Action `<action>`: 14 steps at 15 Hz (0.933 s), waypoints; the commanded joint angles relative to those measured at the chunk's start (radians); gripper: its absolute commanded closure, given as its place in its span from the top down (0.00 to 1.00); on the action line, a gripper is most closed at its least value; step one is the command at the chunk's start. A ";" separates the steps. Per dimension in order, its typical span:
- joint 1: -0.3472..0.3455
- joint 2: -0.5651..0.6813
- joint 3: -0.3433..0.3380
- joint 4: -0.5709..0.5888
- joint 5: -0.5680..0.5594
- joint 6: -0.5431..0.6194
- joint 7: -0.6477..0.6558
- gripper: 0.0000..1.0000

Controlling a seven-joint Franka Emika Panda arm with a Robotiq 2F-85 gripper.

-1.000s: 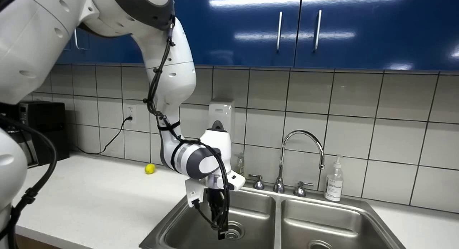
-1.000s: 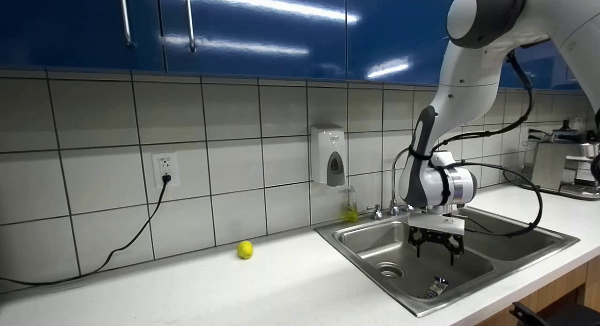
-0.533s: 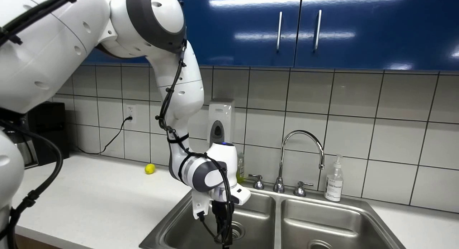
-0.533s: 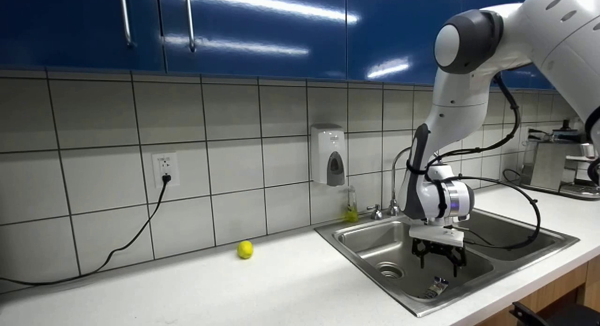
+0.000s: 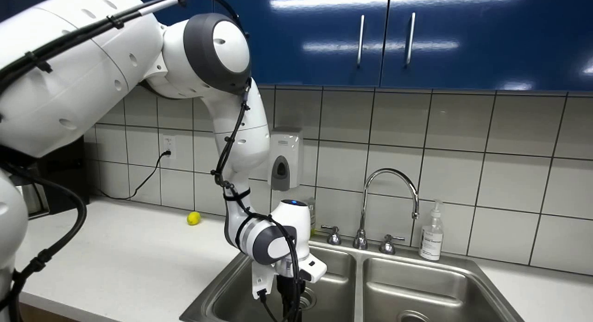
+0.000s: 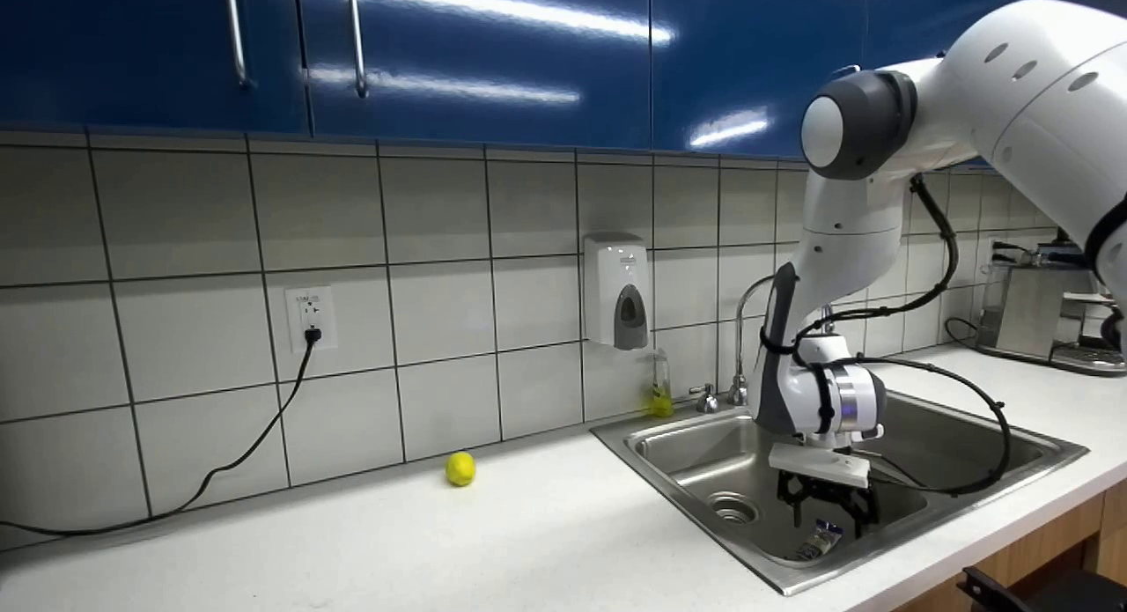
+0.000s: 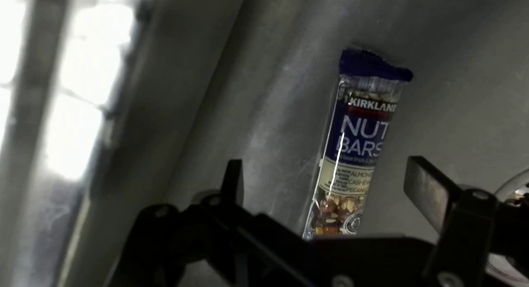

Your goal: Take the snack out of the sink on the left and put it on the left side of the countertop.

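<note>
The snack is a slim nut bar (image 7: 355, 142) with dark blue and clear wrapping. It lies flat on the floor of the left sink basin (image 7: 450, 97) and also shows in an exterior view (image 6: 819, 540). In an exterior view that basin (image 5: 331, 268) shows, but the snack does not. My gripper (image 7: 325, 165) is open, with one finger on each side of the bar's lower half and apart from it. It is inside the basin, above the bar, in an exterior view (image 6: 829, 519). The bar's near end is hidden behind the gripper. The white countertop (image 6: 493, 541) adjoins the sink.
A yellow ball (image 6: 460, 468) sits on the countertop near the tiles. A faucet (image 5: 363, 211) and handles stand behind the sink. The divider (image 5: 359, 285) separates the right basin (image 5: 417, 285). A soap bottle (image 5: 432, 238) stands at the back. The basin wall (image 7: 165, 105) is beside the bar.
My arm and gripper have moved down into the left basin, closer to the bar. The gripper stays open and the bar has not moved.
</note>
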 commanded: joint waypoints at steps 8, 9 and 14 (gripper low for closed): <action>-0.035 0.094 0.028 0.097 0.036 0.004 -0.035 1.00; -0.035 0.098 0.028 0.103 0.036 0.004 -0.034 1.00; -0.037 0.115 0.027 0.128 0.037 0.003 -0.032 1.00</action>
